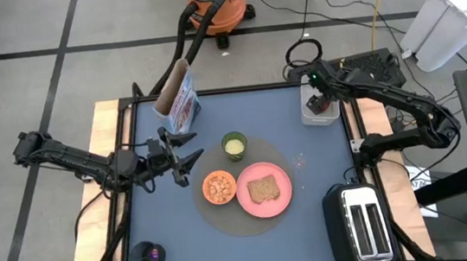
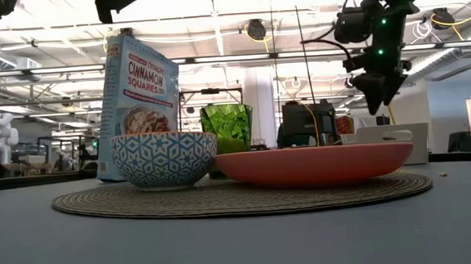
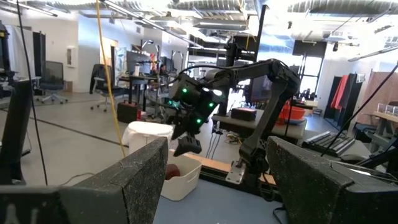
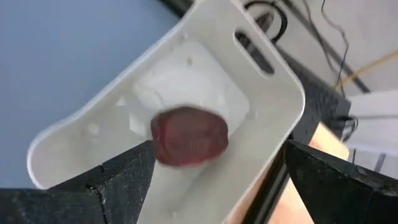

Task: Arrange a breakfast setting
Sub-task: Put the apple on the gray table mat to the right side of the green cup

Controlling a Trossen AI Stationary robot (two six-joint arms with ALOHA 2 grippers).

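Right tool (image 4: 211, 171) hangs spread wide over the white bin (image 4: 261, 81) at the table's far right, dark-red fruit (image 4: 189, 137) lying inside, ungrasped. Risk: fingers snag the bin wall or the fruit rolls. Left tool (image 1: 187, 166) waits released beside the orange bowl (image 1: 219, 187).

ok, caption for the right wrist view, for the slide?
Right gripper, jaws open, poised over the dark-red fruit lying in the white bin.

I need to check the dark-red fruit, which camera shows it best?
Right wrist view: the dark-red fruit lies in the white bin. The left wrist view shows a sliver; the high and low views hide it.
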